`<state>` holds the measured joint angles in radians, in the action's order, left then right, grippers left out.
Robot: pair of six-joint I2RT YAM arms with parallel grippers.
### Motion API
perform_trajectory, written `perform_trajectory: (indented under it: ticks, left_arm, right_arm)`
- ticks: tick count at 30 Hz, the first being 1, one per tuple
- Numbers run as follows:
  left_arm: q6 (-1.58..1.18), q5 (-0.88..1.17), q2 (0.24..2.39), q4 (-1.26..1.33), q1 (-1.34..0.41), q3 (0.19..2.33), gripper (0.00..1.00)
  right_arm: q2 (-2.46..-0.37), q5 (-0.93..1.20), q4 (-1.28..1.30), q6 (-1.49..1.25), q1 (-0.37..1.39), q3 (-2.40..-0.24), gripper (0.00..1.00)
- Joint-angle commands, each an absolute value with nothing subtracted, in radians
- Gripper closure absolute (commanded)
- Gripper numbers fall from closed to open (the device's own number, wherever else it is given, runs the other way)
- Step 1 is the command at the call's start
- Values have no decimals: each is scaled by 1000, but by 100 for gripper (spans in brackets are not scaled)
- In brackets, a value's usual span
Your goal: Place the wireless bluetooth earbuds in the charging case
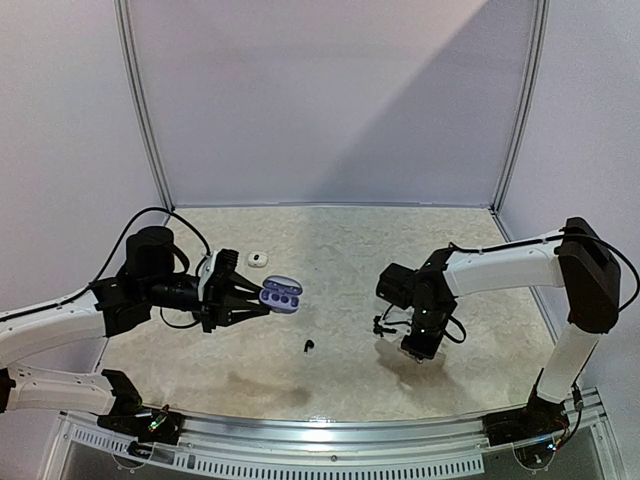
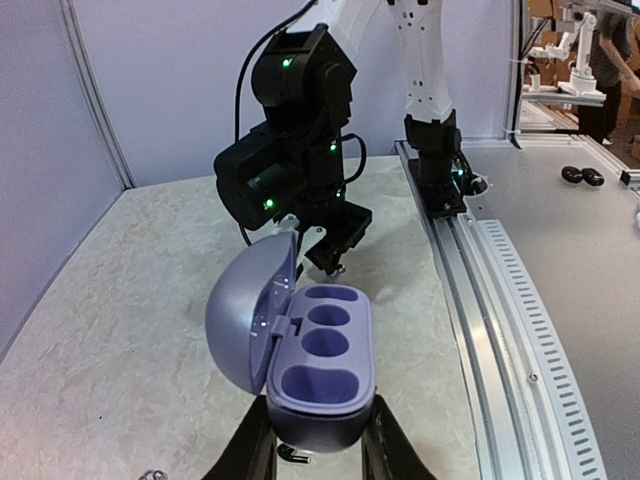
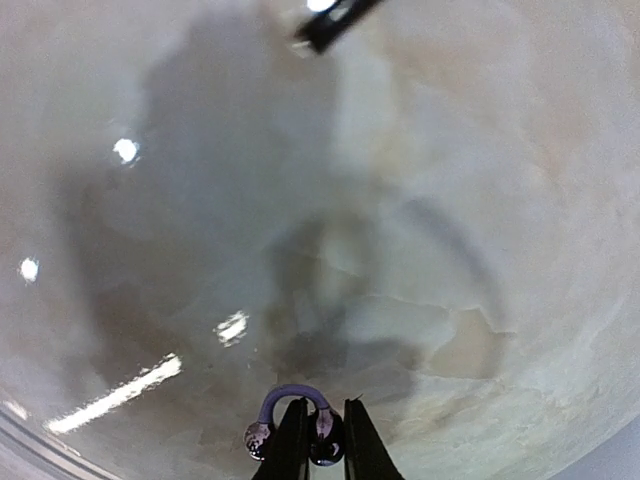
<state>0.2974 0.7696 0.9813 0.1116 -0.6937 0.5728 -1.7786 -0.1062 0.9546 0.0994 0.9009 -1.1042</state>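
Left end effector [image 2: 318, 452] is clamped on the lower body of a lavender charging case [image 2: 320, 372], one dark finger on each side, and holds it off the table [image 1: 345, 235] to the left of centre. The case is pebble-shaped and smooth. Its domed lid swings open to the left on a side hinge, and the tray faces up with rounded hollows in a row, all of them vacant. Right end effector [image 3: 322, 446] points down over the right part of the table, its fingers drawn almost together on a small clip earbud [image 3: 293, 392]. That earbud is a lavender arch matching the case, with a dark glossy bulb at each end. The arch stands clear above the fingertips, and one bulb shows to the left of the left finger. A black earbud [image 1: 308, 346] lies on the table between the two arms, nearer the front, and a white earbud [image 1: 259, 259] case lies just behind the left end effector's fingers. Case and clip earbud are well apart, with bare mottled beige surface between them. Pale walls with metal posts close the table at the back and both sides, and a perforated metal rail [image 1: 330, 436] runs along the near edge, where the arm bases are bolted.
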Motion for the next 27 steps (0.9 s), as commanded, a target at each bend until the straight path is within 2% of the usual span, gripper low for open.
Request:
perform_trajectory:
  ticks: [1,4,11,17,27]
  left_arm:
    - [307,765,968,115,-687,551,100]
    - [303,765,966,119,-689,549,100]
    - [312,765,963,109,-690,552,100]
    - [315,764,962,111,-693,554,100]
    - [330,761,957,103,-696,552,100]
  right_arm:
    - [-1729,-259,922,-245,871,-1097,95]
    - [-1718,-307,907,-484,857,-1080,96]
    - [-1683,-337,789,-811,856,-984,95]
    - [-1689,-346,728,-951,857,-955,95]
    - [-1678,-348,782,-998,878,-995,83]
